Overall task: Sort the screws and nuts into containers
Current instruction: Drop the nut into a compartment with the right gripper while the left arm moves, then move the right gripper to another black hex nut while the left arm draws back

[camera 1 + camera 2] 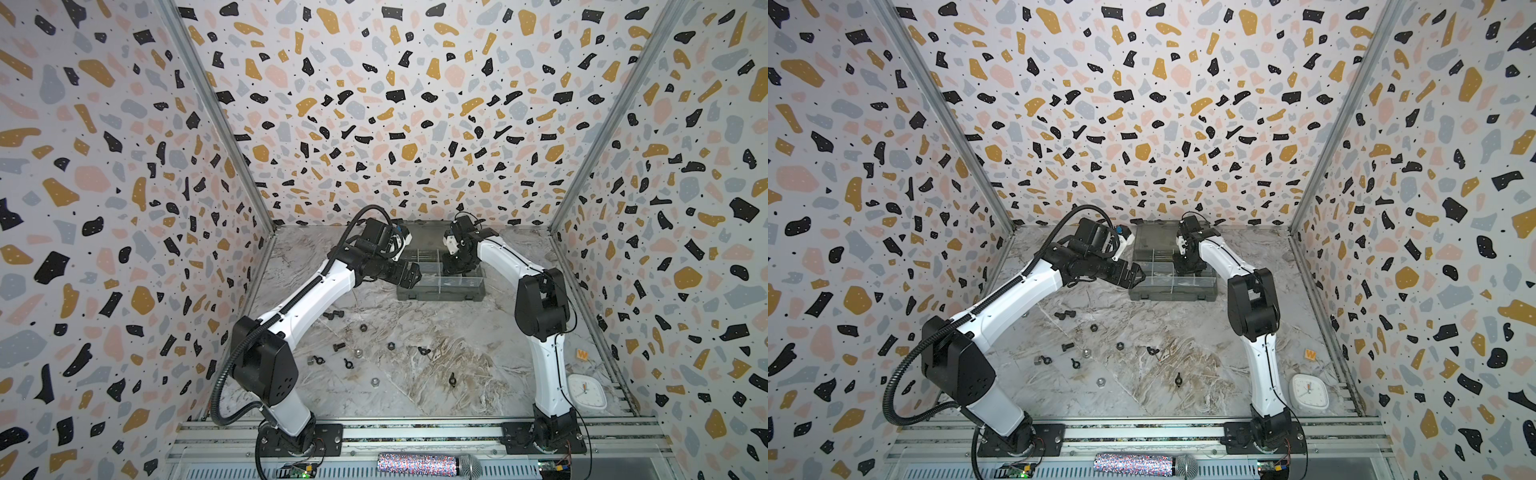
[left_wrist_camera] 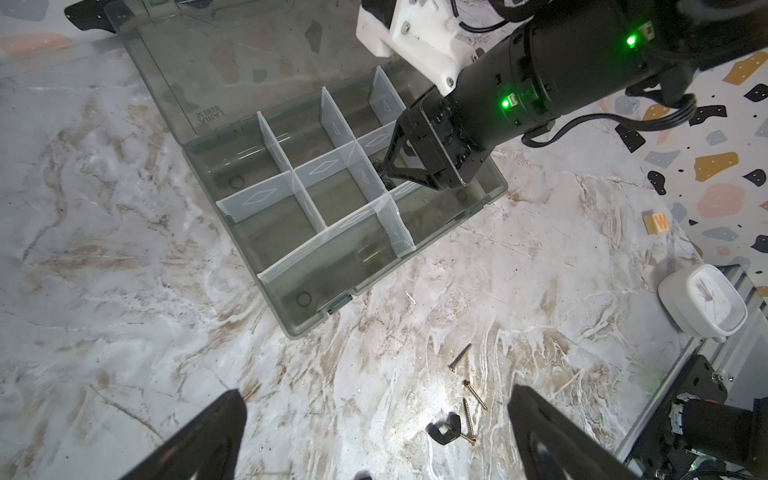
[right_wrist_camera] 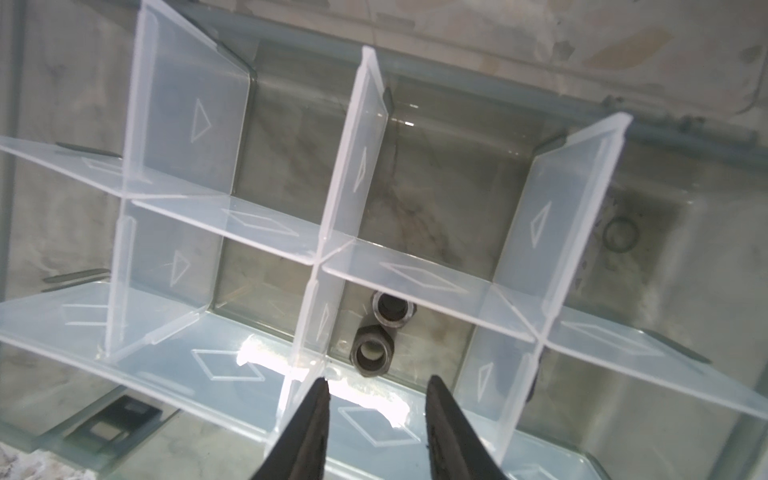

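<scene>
The smoky-grey organizer box (image 1: 440, 294) (image 1: 1173, 294) (image 2: 232, 70) lies open at the back of the table, its pale dividers forming the containers. My right gripper (image 3: 378, 379) (image 1: 453, 266) hangs over it, open and holding nothing. Two dark hex nuts (image 3: 372, 351) (image 3: 392, 311) lie in the compartment just beyond its tips. My left gripper (image 2: 376, 390) (image 1: 409, 276) is wide open and empty, above the table by the box's left end. Black screws (image 1: 333, 316) (image 1: 338, 346), nuts (image 1: 363, 328) (image 1: 391, 345) and wing nuts (image 1: 424, 350) (image 1: 452, 378) lie loose on the table.
Three thin brass screws (image 2: 475, 388) lie beside a black wing nut (image 2: 446, 428) on the marble top. A white clock (image 1: 586, 390) and a small orange block (image 1: 582, 354) sit at the right edge. A microphone (image 1: 428, 463) lies on the front rails.
</scene>
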Action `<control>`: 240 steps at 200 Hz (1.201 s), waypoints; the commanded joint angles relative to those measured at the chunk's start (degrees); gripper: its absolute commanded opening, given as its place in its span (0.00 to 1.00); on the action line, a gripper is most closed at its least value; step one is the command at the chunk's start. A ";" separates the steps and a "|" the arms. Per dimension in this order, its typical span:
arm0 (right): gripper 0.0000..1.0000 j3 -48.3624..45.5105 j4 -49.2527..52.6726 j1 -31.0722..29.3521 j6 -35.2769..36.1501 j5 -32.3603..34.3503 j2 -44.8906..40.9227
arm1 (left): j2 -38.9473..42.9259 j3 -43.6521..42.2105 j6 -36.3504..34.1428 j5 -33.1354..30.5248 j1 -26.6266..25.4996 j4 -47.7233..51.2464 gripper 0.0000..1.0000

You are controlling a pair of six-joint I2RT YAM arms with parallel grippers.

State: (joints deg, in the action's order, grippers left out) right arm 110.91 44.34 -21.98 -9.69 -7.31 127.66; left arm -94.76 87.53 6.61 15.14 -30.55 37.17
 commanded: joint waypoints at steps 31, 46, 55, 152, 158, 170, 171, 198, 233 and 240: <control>0.41 -0.88 0.84 -4.80 -0.02 -1.57 -9.47 | 10.17 -8.83 0.72 -6.92 -0.04 0.48 1.00; 0.41 -0.72 0.85 -7.99 -0.38 -1.21 -9.65 | 14.12 -12.89 1.92 -8.34 -0.04 0.77 1.00; 0.41 -0.68 0.84 -9.90 -0.57 -1.48 -9.57 | 16.69 -15.46 3.09 -8.88 -0.03 0.78 1.00; 0.37 -5.56 1.33 -26.44 -1.33 -4.28 -6.43 | 42.01 -35.58 17.13 -9.42 -0.04 3.79 1.00; 0.37 -6.97 1.03 -26.98 -1.42 -4.38 -6.89 | 42.90 -35.98 17.53 -9.55 -0.04 4.21 1.00; 0.37 -9.73 0.50 -28.03 -1.57 -4.53 -7.75 | 44.37 -36.73 18.27 -9.26 -0.04 5.22 1.00; 0.37 -10.05 0.45 -28.12 -1.61 -4.54 -7.81 | 44.47 -36.82 18.36 -9.26 -0.04 5.30 1.00; 0.37 -16.04 -1.29 -29.59 -2.66 -4.70 -9.66 | 47.48 -38.84 20.33 -8.08 -0.05 7.05 1.00; 0.37 -20.61 -2.98 -30.94 -3.70 -5.06 -11.26 | 50.75 -41.68 21.59 -7.65 -0.08 10.18 1.00; 0.37 -21.19 -3.36 -31.17 -3.88 -5.00 -11.56 | 51.24 -42.02 21.61 -7.80 -0.13 10.90 1.00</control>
State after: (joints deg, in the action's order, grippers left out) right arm 91.00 42.15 -52.36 -12.14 -12.10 121.19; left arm -45.17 46.89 26.65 6.68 -30.55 45.08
